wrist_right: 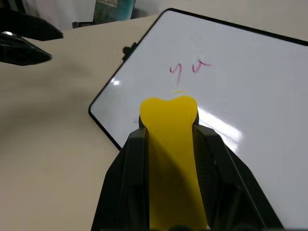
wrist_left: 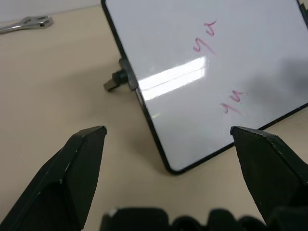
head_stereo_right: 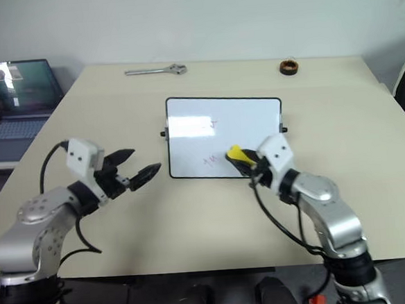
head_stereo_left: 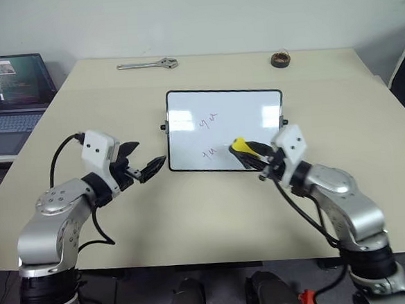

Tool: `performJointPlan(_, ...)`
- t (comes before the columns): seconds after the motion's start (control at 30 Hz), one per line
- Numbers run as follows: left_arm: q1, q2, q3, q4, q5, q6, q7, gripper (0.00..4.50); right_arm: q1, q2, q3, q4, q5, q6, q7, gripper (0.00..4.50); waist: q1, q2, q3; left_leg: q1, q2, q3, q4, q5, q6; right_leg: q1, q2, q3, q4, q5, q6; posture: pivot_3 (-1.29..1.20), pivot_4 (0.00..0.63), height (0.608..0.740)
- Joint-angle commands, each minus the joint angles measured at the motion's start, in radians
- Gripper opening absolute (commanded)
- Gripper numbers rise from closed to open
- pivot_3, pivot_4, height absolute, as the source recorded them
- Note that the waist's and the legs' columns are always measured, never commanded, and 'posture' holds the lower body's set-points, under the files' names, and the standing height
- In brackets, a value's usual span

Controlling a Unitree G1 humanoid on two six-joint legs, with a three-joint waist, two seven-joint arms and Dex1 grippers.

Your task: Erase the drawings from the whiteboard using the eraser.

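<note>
The yellow eraser [wrist_right: 169, 144] is pinched by the right gripper [head_stereo_left: 258, 156] over the whiteboard's [head_stereo_left: 185, 104] near edge; two pink drawings [wrist_left: 206, 42] are seen; the left gripper's [head_stereo_left: 142, 164] jaws are spread.

Right claw [head_stereo_left: 253, 155] grips eraser [head_stereo_left: 239, 146] over whiteboard [head_stereo_left: 187, 125].

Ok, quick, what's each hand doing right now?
Left hand: open, holding nothing, beside the whiteboard.
Right hand: closed on the eraser, over the whiteboard's near edge.
</note>
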Motion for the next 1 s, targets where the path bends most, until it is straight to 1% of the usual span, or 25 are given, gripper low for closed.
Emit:
performJointPlan(0.03, 0.001, -0.013, 0.017, 0.020, 0.021, -0.097, 0.016, 4.50, 0.077, -0.041, -0.080, -0.056, 0.037, -0.066, 0.017, 0.96, 0.002, 0.000, 0.000, 0.000, 0.000, 0.000, 0.000, 0.000, 0.000, 0.000, 0.000, 0.000, 0.000, 0.000, 0.000, 0.00, 0.150, 0.740)
performJointPlan(0.17, 0.020, -0.050, 0.048, 0.060, 0.022, -0.146, 0.068, 4.50, 0.149, -0.064, -0.097, -0.061, 0.033, -0.111, 0.007, 0.96, -0.002, 0.000, 0.000, 0.000, 0.000, 0.000, 0.000, 0.000, 0.000, 0.000, 0.001, 0.000, 0.000, 0.000, 0.000, 0.00, 0.150, 0.740)
performJointPlan(0.27, 0.019, -0.060, 0.042, 0.090, 0.027, -0.167, 0.088, 4.50, 0.123, -0.067, -0.066, -0.043, 0.015, -0.130, -0.004, 0.96, -0.009, 0.000, 0.000, 0.001, 0.000, 0.001, 0.000, 0.000, 0.000, 0.000, 0.002, 0.001, 0.001, 0.000, 0.000, 0.00, 0.150, 0.740)
performJointPlan(0.37, -0.001, -0.053, 0.010, 0.066, 0.034, -0.154, 0.096, 4.50, 0.017, -0.051, -0.025, 0.028, -0.013, -0.151, -0.020, 0.96, -0.013, 0.000, 0.000, 0.001, 0.000, 0.001, 0.000, 0.000, 0.000, 0.000, 0.004, 0.001, 0.001, 0.000, 0.000, 0.00, 0.150, 0.740)
performJointPlan(0.53, -0.031, -0.046, -0.006, 0.025, 0.033, -0.113, 0.121, 4.50, -0.180, -0.008, 0.083, 0.228, -0.145, -0.243, -0.086, 0.96, -0.010, -0.001, 0.000, 0.001, 0.000, 0.001, 0.000, 0.000, 0.000, 0.000, 0.005, 0.001, 0.001, 0.000, -0.001, 0.00, 0.150, 0.740)
performJointPlan(0.67, -0.076, -0.023, -0.048, -0.024, 0.030, 0.001, 0.148, 4.50, -0.380, 0.060, 0.202, 0.500, -0.298, -0.334, -0.160, 0.96, -0.011, -0.001, 0.000, 0.000, 0.000, 0.001, 0.000, 0.000, 0.000, -0.001, 0.004, 0.001, 0.001, 0.001, -0.001, 0.00, 0.150, 0.740)
performJointPlan(0.83, -0.132, 0.019, -0.104, -0.022, 0.041, 0.060, 0.125, 4.50, -0.544, 0.123, 0.226, 0.757, -0.363, -0.413, -0.213, 0.96, -0.011, -0.001, 0.000, -0.001, 0.000, 0.001, 0.000, 0.000, 0.000, -0.002, 0.004, 0.001, 0.001, 0.001, -0.001, 0.00, 0.150, 0.740)
performJointPlan(1.0, -0.174, 0.040, -0.138, 0.011, 0.039, 0.068, 0.082, 4.50, -0.626, 0.165, 0.245, 0.901, -0.398, -0.468, -0.217, 0.96, -0.010, -0.001, 0.000, -0.001, 0.000, 0.001, 0.000, 0.000, 0.000, -0.002, 0.004, 0.000, 0.002, 0.001, -0.001, 0.00, 0.150, 0.740)
